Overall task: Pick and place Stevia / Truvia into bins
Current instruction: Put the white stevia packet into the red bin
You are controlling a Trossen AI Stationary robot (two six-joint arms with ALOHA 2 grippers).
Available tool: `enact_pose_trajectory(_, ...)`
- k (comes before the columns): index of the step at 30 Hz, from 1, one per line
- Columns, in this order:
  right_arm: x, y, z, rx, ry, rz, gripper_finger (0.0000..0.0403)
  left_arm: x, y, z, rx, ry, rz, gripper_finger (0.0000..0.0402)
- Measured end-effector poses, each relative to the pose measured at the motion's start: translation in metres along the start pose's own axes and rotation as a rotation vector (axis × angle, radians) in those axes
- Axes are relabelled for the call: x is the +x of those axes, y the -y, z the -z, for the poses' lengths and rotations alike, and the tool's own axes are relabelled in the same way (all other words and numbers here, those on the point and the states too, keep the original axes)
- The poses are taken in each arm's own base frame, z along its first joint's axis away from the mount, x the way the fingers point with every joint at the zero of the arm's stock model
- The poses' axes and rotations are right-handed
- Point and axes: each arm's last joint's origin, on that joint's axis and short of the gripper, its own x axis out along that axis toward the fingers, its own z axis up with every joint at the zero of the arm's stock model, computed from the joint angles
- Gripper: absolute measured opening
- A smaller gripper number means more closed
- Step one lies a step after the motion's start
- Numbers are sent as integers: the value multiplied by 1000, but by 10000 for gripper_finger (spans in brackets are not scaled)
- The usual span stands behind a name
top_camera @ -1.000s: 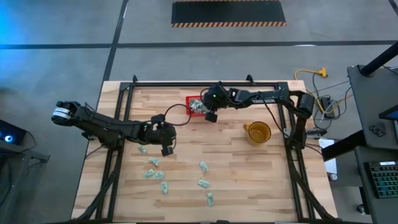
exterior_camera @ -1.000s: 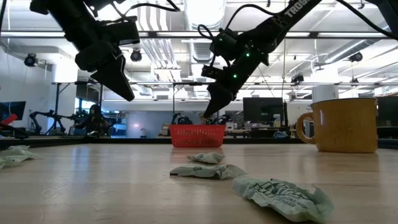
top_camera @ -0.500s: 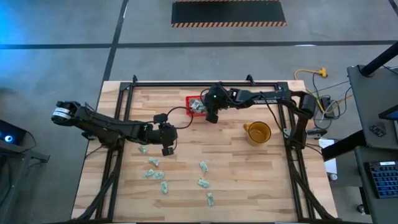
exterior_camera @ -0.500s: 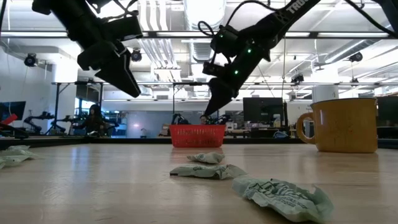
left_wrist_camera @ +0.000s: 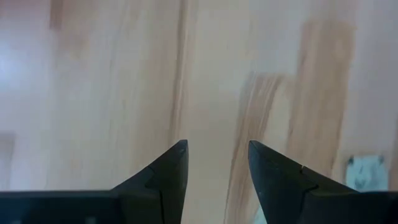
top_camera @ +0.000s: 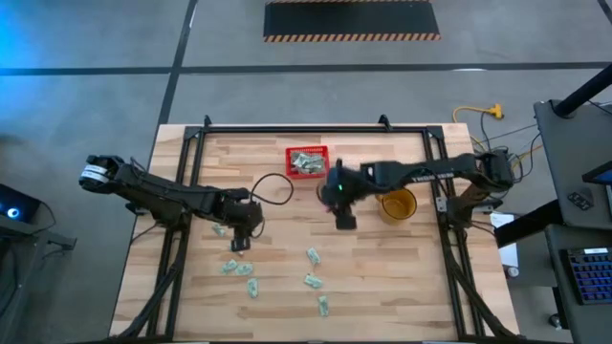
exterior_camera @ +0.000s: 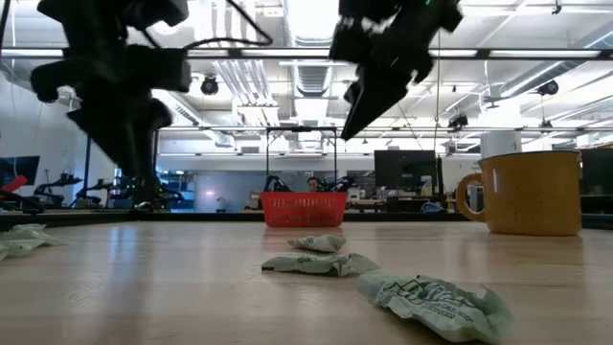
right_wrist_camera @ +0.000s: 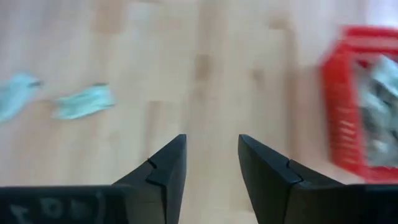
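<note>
Light wooden plank table (top_camera: 382,277) with two dark robot arms above it. Yellow ceramic mug (top_camera: 396,204) stands near the table's right side. Small red latticed plastic basket (top_camera: 308,161) sits near the far edge – several pale green-and-white paper sachets (top_camera: 307,163) lie inside it; the basket also shows in the right wrist view (right_wrist_camera: 354,124). Loose sachets (top_camera: 313,281) lie scattered on the near half of the table. Right gripper (top_camera: 343,219) hangs between basket and mug, nearer the camera side; jaws apart, nothing between them. Left gripper (top_camera: 239,243) hovers just beside one loose sachet (top_camera: 219,229) – jaws apart, empty. Print on the sachets is too small to read.
</note>
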Motion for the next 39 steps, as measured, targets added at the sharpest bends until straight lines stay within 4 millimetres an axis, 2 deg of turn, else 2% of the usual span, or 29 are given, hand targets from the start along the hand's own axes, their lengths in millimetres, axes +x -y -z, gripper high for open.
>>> enact_pose_trajectory(7,-5,-62,1,-161,-3,-101,122,11,9,23,-64,-130,73,150)
enact_pose_trajectory(14,-3,-97,10,-231,-31,-151,109,18,22,35,-53,-194,91,150)
enact_pose_trajectory(19,4,-104,23,-203,-75,-157,98,26,29,40,-17,-203,98,150)
enact_pose_trajectory(26,15,-103,44,-159,-152,-150,83,34,39,43,19,-190,116,150)
enact_pose_trajectory(35,16,-103,46,-141,-150,-149,70,47,43,43,37,-217,97,149)
enact_pose_trajectory(39,17,-103,45,-141,-141,-150,68,52,45,43,44,-241,85,128)
